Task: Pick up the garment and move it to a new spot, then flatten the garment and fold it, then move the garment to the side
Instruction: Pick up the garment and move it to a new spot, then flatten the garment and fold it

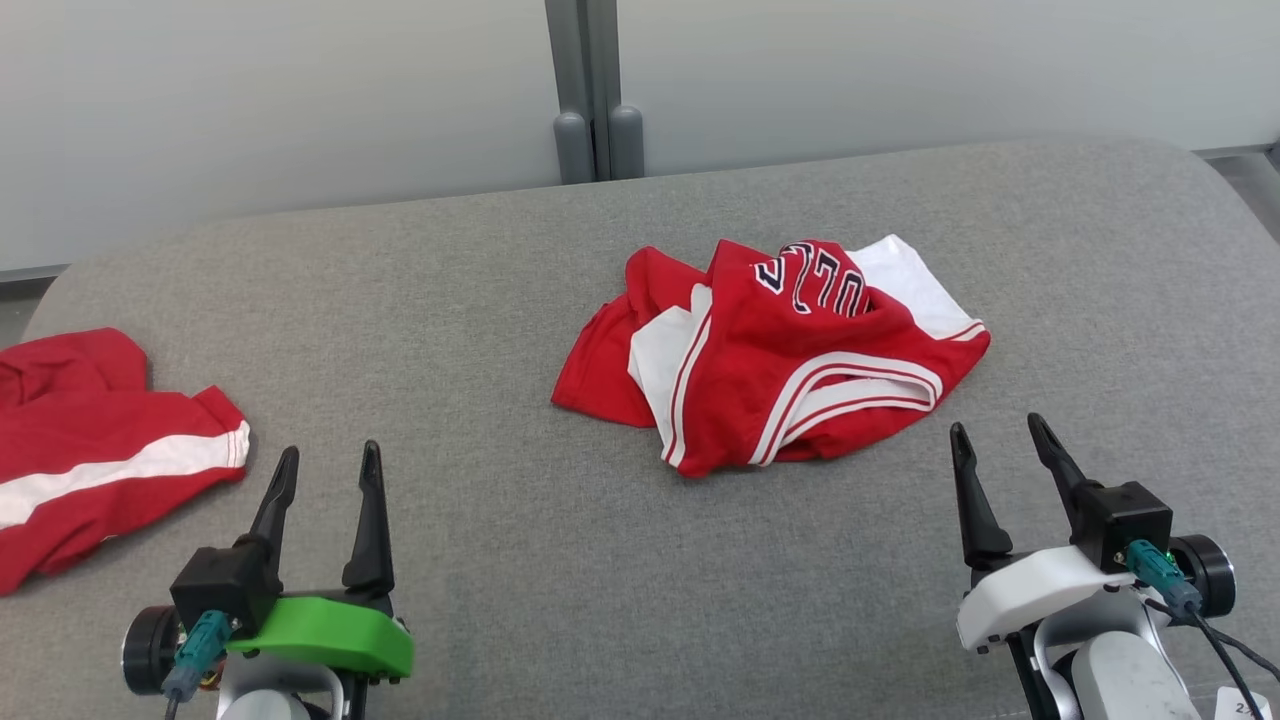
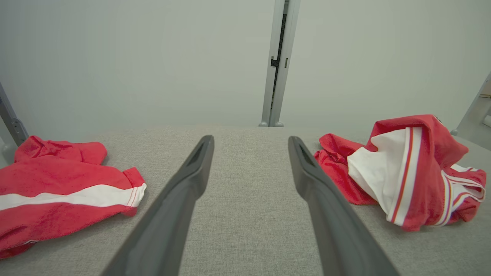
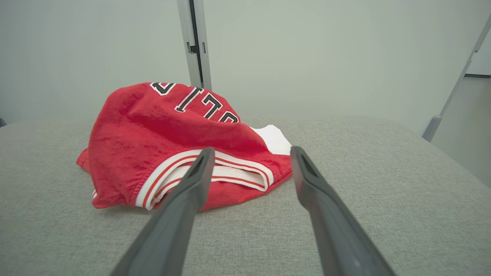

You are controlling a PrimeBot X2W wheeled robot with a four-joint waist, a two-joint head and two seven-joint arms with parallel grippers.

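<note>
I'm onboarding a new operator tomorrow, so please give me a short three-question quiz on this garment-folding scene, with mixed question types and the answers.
1. Multiple choice: which is nearer the crumpled jersey? A) the left gripper B) the right gripper C) both equally.
2. True or false: the left gripper is shut on the striped red garment.
3. Fill in: the number of red garments lying on the grey surface is ___.

Key: 1 B. 2 False: its jaws stand open and empty, apart from the striped red garment. 3 Two.
</note>
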